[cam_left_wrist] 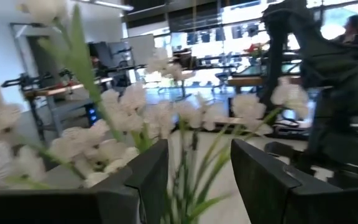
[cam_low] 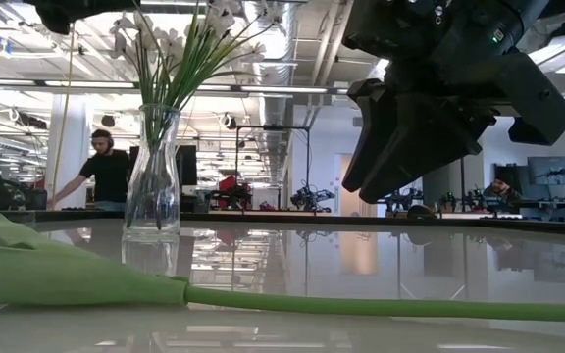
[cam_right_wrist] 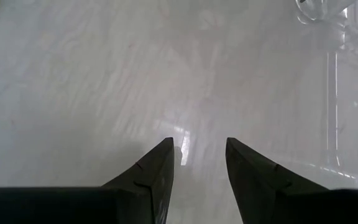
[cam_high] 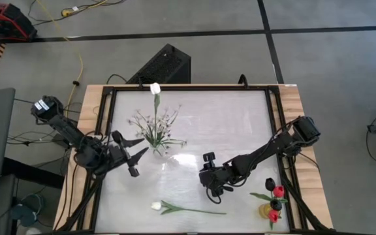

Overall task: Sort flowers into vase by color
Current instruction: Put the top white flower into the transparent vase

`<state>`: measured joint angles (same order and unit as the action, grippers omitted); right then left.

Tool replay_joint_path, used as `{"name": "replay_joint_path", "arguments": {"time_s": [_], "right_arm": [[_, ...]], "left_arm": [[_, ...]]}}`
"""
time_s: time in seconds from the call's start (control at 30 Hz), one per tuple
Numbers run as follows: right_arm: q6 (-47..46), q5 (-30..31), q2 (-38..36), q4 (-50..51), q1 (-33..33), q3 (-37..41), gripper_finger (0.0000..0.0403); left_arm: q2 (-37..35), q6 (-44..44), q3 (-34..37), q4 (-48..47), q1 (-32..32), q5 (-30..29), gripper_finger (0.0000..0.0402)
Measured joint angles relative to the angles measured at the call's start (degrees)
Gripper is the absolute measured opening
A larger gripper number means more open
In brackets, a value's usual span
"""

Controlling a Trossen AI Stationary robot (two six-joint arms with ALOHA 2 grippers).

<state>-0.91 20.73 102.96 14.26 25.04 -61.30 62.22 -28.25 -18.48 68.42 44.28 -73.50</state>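
The left gripper (cam_high: 138,149) is holding its jaws apart with nothing between them, just beside the clear glass vase (cam_high: 159,151) of tiny white blossom sprigs (cam_high: 154,124); in its wrist view the blossoms are blurring into soft pale puffs. The right gripper (cam_high: 209,177) is hovering over glossy bare table (cam_high: 234,117), jaws likewise apart and empty. A white tulip (cam_high: 156,205) is lying flat near the front edge. Red and near-black tulips (cam_high: 274,192) are standing in a yellowish vase (cam_high: 265,210), partly hidden at the right corner.

Clear glass vase (cam_low: 153,176) on glossy white table (cam_high: 227,124) (wooden edges).
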Motion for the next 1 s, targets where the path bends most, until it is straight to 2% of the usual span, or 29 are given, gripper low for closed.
{"name": "replay_joint_path", "arguments": {"time_s": [0.13,0.3,0.43,0.57,0.63,0.7,0.77,0.87,1.0], "right_arm": [[-0.11,-0.77,0.0,1.19,0.0,-0.52,0.017],[0.83,-2.67,-2.87,12.21,0.87,-6.98,0.017],[6.07,-1.47,-8.98,15.12,0.84,-11.13,0.0162],[11.64,6.39,-17.65,10.61,-2.04,-12.75,0.0132],[13.6,8.33,-21.56,4.09,-5.28,-12.81,0.0106],[13.66,6.99,-24.05,-2.1,-10.15,-12.9,0.007],[12.37,2.82,-24.97,-6.14,-15.62,-12.9,0.0027],[8.09,-3.43,-23.89,-9.63,-23.98,-13.67,0.0017],[0.8,-11.18,-18.94,-6.7,-33.69,-20.17,0.0017]], "left_arm": [[-0.02,0.0,0.0,0.02,2.36,3.95,0.0165],[-0.02,1.33,-0.02,-0.58,7.39,5.14,0.0164],[-0.07,6.61,-0.04,-6.57,12.81,-0.45,0.0164],[-0.02,14.53,-0.04,-15.21,17.87,-10.0,0.0164],[-0.02,19.01,-0.04,-19.63,19.44,-15.54,0.0164],[-0.02,24.75,0.0,-25.27,19.67,-16.27,0.0164],[0.14,33.82,0.44,-29.66,18.55,-15.68,0.0164],[1.14,48.06,1.23,-38.09,16.12,-13.58,0.0164],[1.77,63.18,1.62,-48.7,13.69,-9.96,0.0164]]}}
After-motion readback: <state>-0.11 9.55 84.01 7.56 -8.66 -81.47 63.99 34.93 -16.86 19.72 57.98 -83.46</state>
